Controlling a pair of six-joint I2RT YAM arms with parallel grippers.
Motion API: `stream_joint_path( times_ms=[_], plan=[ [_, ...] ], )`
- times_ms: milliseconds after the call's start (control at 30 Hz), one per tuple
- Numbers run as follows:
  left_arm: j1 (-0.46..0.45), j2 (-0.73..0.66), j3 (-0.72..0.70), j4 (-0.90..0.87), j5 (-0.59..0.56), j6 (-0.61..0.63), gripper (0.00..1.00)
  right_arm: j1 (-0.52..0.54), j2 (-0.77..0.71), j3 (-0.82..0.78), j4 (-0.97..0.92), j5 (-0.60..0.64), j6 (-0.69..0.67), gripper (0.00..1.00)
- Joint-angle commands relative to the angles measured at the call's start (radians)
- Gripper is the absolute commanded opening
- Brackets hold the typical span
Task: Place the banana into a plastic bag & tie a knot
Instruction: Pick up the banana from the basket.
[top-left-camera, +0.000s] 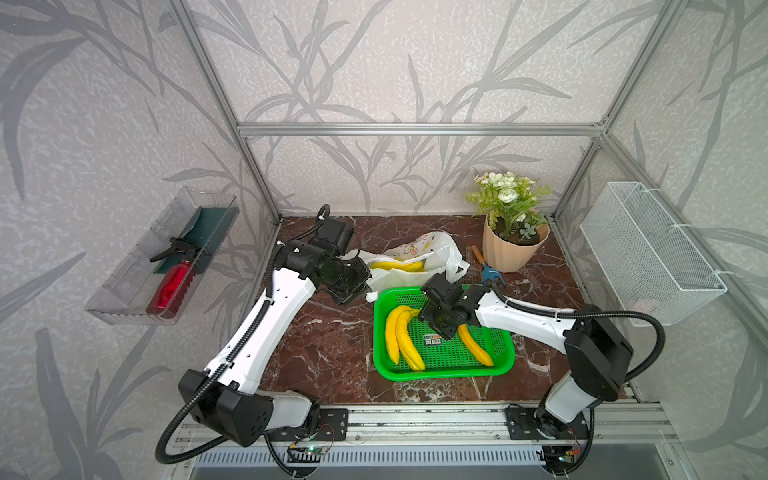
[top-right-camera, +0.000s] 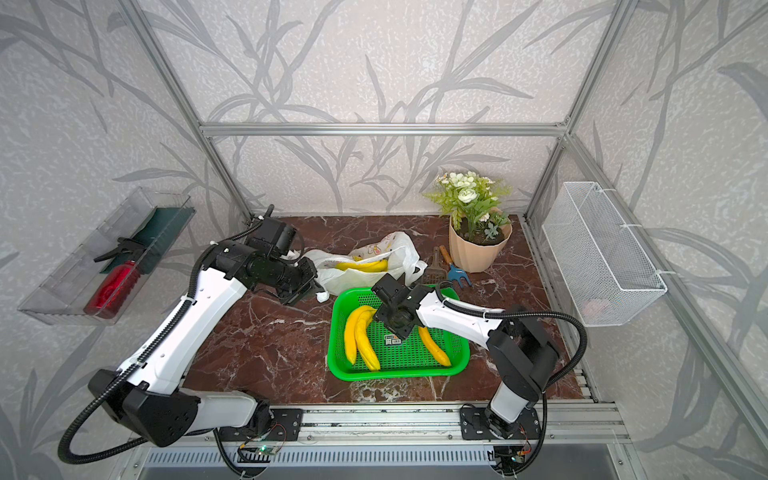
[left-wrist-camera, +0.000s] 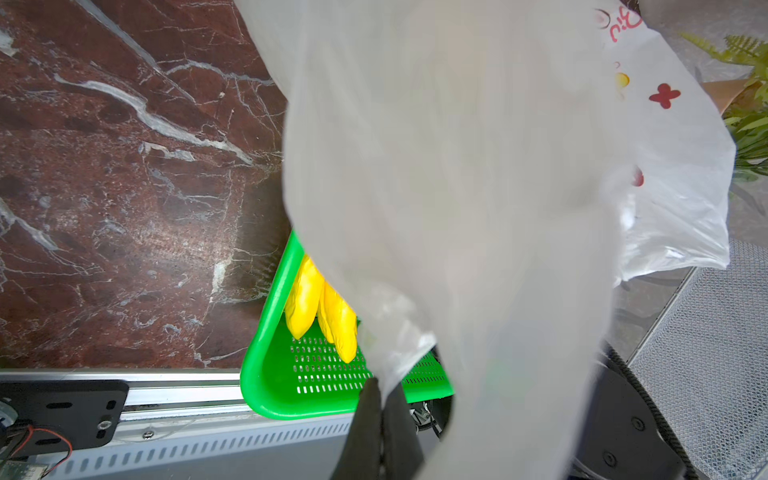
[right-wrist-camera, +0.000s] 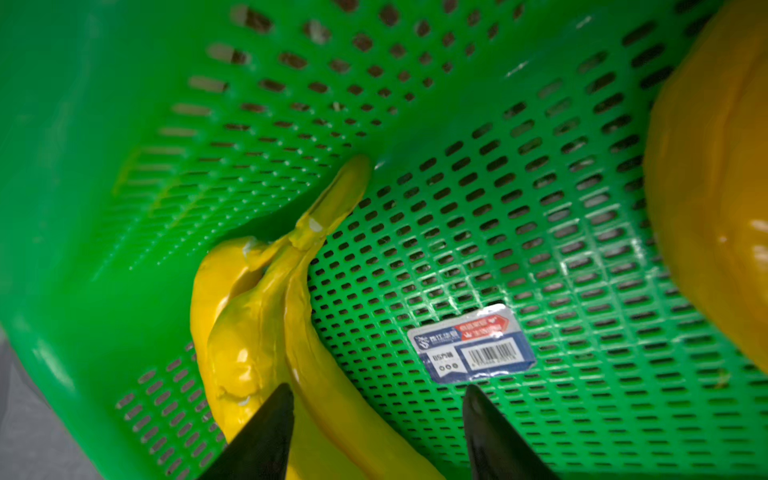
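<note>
Two joined bananas (right-wrist-camera: 266, 332) lay in the green basket (right-wrist-camera: 540, 187) just below the right tool (right-wrist-camera: 378, 392). Its jaws stood apart, one tip over the pair and the other over bare mesh. The left tool (left-wrist-camera: 380, 415) was clamped on a strip of the plastic bag (top-left-camera: 440, 245), which lay on the worktop (top-left-camera: 332, 340) behind the basket, bananas inside, not yet tied. A good pick would probably centre the jaws across the fruit's thick middle, close gently and lift clear of the rim, with the bag's mouth held wide.
</note>
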Motion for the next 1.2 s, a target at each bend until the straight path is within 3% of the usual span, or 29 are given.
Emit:
stream_joint_path(
  times_ms=[0,133,433,633,700,767,833,967,1167],
  plan=[
    [-0.009,-0.029,-0.017,0.008,-0.011,-0.001,0.0,0.001,0.028,-0.032,0.138,0.101,0.259,0.65],
    [-0.013,-0.034,-0.034,0.018,-0.006,0.002,0.0,0.0,0.077,-0.011,0.176,0.171,0.338,0.65],
    [-0.014,-0.037,-0.05,0.023,0.0,0.006,0.0,-0.003,0.175,0.021,0.172,0.139,0.451,0.59],
    [-0.013,-0.033,-0.047,0.018,0.0,0.008,0.0,-0.011,0.221,0.043,0.202,0.134,0.508,0.36],
    [-0.015,-0.031,-0.047,0.018,-0.005,0.01,0.0,-0.012,0.22,0.04,0.205,0.135,0.527,0.2],
    [-0.014,-0.031,-0.046,0.019,-0.007,0.011,0.0,-0.012,0.19,0.025,0.193,0.145,0.54,0.07],
    [-0.015,-0.031,-0.047,0.023,-0.009,0.012,0.0,-0.013,0.135,0.006,0.169,0.165,0.547,0.0],
    [-0.015,-0.03,-0.05,0.042,-0.007,0.015,0.0,-0.025,-0.024,-0.025,0.104,0.186,0.502,0.0],
    [-0.014,-0.01,-0.04,0.029,-0.019,0.039,0.0,-0.03,-0.232,0.017,-0.043,0.197,0.271,0.0]
  ],
)
